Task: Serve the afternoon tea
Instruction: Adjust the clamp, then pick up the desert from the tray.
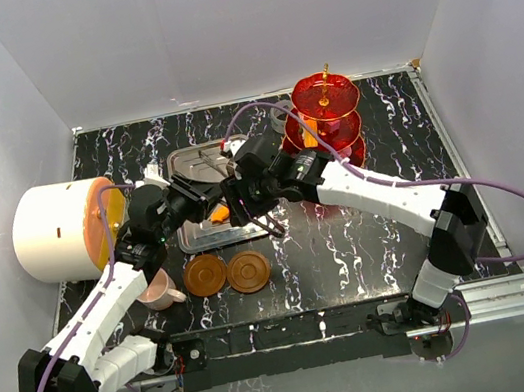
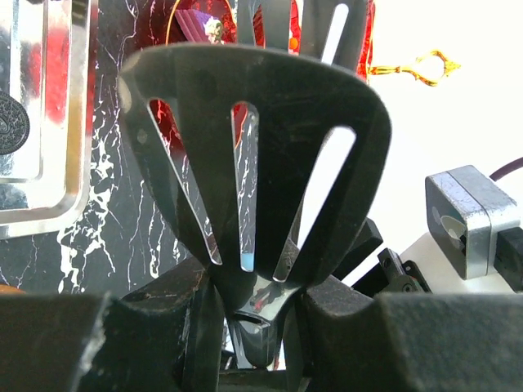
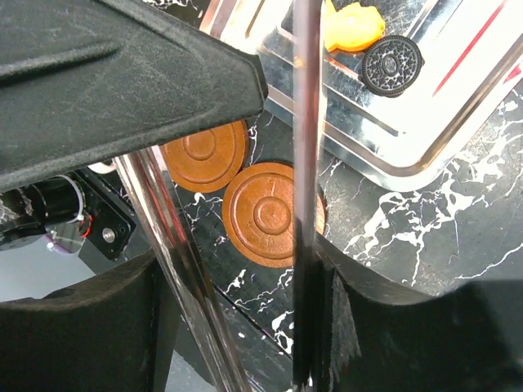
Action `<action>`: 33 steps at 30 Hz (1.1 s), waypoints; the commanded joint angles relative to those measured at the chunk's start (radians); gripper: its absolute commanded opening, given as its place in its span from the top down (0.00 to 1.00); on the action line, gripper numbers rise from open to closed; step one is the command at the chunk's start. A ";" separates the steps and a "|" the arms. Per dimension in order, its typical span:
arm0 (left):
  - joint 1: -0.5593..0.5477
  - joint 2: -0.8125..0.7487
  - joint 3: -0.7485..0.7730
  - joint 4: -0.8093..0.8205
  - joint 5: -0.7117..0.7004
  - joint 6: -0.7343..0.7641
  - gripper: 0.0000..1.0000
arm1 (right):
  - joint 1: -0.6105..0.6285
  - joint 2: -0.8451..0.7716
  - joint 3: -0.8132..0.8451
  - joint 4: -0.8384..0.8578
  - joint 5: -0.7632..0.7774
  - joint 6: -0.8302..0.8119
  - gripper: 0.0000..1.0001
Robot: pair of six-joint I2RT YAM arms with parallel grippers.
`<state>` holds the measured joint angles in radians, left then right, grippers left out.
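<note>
The red three-tier stand [image 1: 330, 121] with a gold stem stands at the back right. Two brown saucers [image 1: 205, 274] [image 1: 249, 271] lie side by side near the front, with a pink cup [image 1: 160, 292] to their left. An orange sweet [image 3: 353, 28] and a dark round biscuit [image 3: 392, 55] lie in the steel tray [image 3: 458, 122]. My left gripper [image 2: 253, 306] is shut on the neck of a black slotted spatula [image 2: 261, 155], over the tray's left side [image 1: 179, 198]. My right gripper [image 3: 237, 318] holds steel tongs [image 3: 306, 163], both arms between its fingers, above the saucers [image 3: 274, 214].
A big white drum [image 1: 50, 233] with an orange face lies at the left edge. White walls close in the black marbled table [image 1: 351, 241] on three sides. The two grippers sit close together over the tray [image 1: 189, 158].
</note>
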<state>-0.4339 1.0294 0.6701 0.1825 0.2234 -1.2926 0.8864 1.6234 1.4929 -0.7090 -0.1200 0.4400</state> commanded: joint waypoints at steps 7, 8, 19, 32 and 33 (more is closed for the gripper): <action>0.000 -0.032 0.008 -0.024 -0.005 0.023 0.48 | 0.011 -0.035 0.012 0.031 0.097 0.003 0.53; -0.001 -0.034 0.012 -0.041 -0.012 0.032 0.44 | 0.010 -0.032 0.014 0.022 0.106 0.002 0.53; 0.000 -0.102 0.114 -0.378 -0.234 0.247 0.01 | -0.079 0.053 0.080 -0.084 0.079 -0.031 0.55; 0.000 -0.174 0.186 -0.589 -0.677 0.860 0.01 | -0.189 0.401 0.418 -0.327 0.025 -0.181 0.54; 0.001 -0.177 0.175 -0.587 -0.682 0.877 0.01 | -0.203 0.414 0.430 -0.332 0.002 -0.182 0.54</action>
<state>-0.4339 0.8677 0.8433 -0.3511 -0.3237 -0.6106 0.7399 2.0216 1.8286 -1.0023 -0.0483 0.2970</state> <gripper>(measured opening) 0.985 0.462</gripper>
